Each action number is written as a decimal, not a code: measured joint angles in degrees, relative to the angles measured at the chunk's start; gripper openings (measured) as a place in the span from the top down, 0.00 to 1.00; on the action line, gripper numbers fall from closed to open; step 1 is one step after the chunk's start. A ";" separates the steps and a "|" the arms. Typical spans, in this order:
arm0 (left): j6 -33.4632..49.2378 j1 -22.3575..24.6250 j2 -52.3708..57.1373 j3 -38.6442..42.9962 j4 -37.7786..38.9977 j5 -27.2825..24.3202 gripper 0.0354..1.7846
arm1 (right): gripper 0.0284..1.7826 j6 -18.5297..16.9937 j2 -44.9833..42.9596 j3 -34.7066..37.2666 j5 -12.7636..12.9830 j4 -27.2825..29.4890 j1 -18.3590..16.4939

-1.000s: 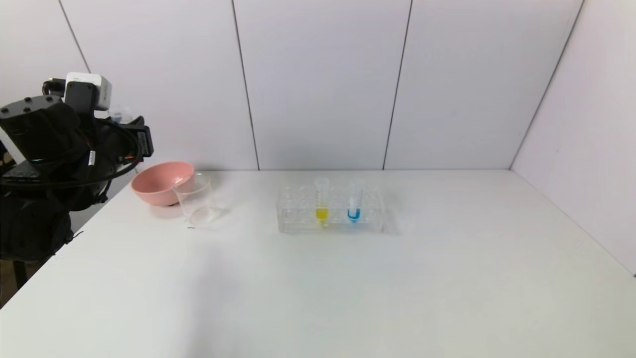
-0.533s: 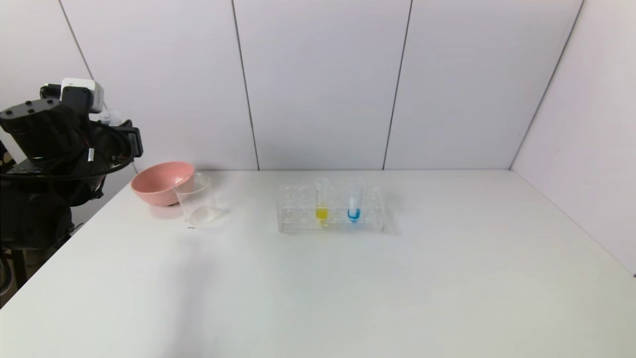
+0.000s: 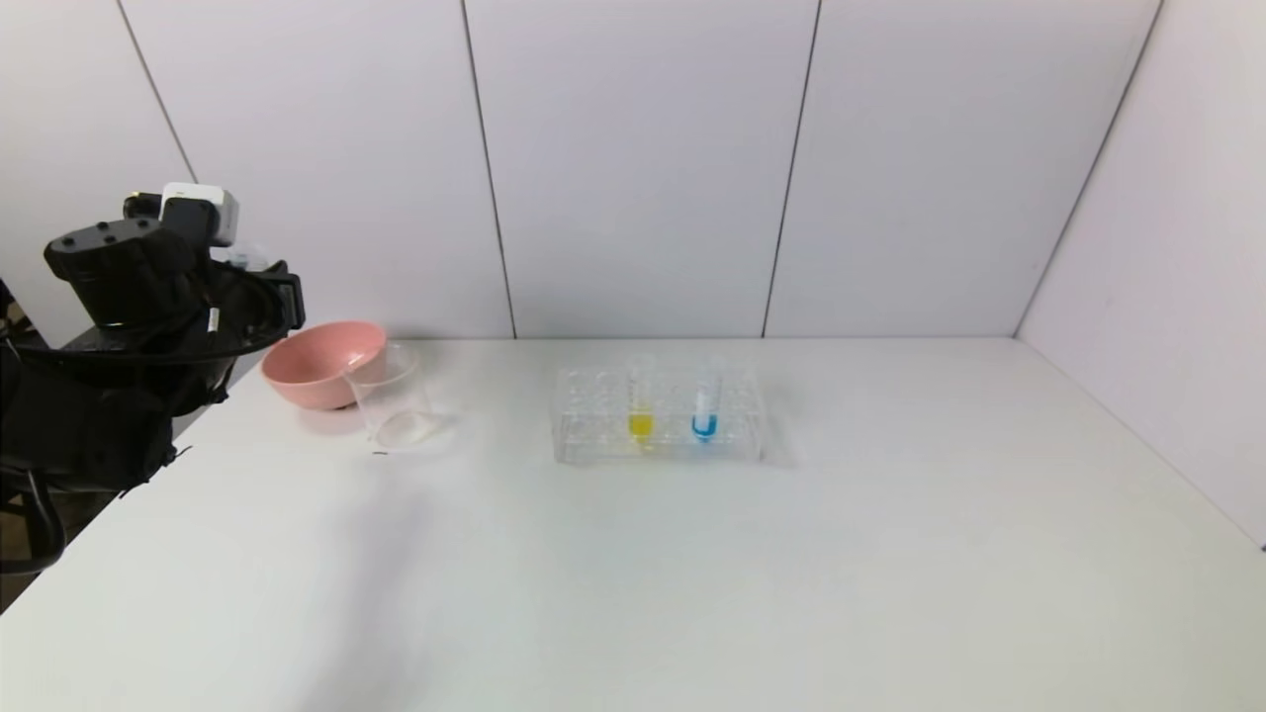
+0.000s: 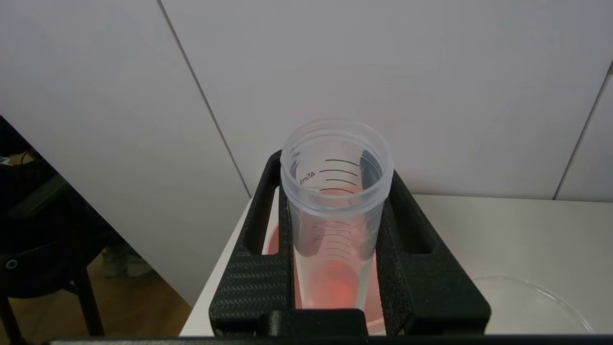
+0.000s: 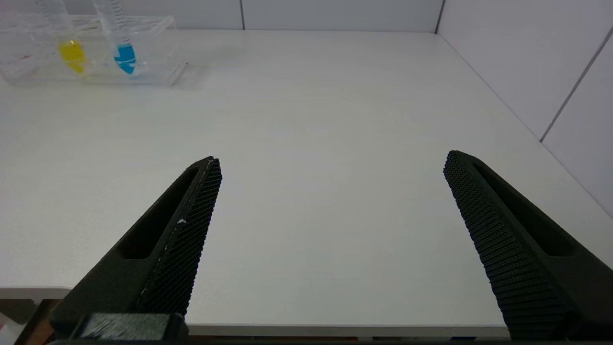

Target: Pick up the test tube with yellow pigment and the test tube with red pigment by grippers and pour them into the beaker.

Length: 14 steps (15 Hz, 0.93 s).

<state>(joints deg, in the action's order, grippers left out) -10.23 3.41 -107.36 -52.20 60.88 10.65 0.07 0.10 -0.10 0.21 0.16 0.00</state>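
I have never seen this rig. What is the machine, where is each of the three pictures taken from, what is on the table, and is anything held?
It is a two-armed robot with black two-fingered grippers. One picture comes from a camera on its head and one from a camera on each wrist. On the white table stand a pink bowl, a clear beaker in front of the bowl, and a clear rack holding a yellow-tipped tube and a blue-tipped tube. The left gripper, raised by the bowl at the table's left edge, is shut on a clear graduated tube. The reddish tint in that tube may be liquid or the bowl behind it. The right gripper hangs open and empty at the near edge.
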 joint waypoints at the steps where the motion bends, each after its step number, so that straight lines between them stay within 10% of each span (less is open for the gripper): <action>1: 0.00 0.00 -0.44 0.00 -0.02 -0.44 0.74 | 0.05 0.00 0.00 0.00 0.00 0.02 0.00; 14: 1.35 0.17 -3.69 -0.28 -3.52 -0.52 0.74 | 0.05 0.00 0.00 0.00 0.01 0.02 0.00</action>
<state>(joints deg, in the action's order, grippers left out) -8.87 3.58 -111.06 -52.48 57.36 10.13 0.07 0.10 -0.10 0.22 0.18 0.00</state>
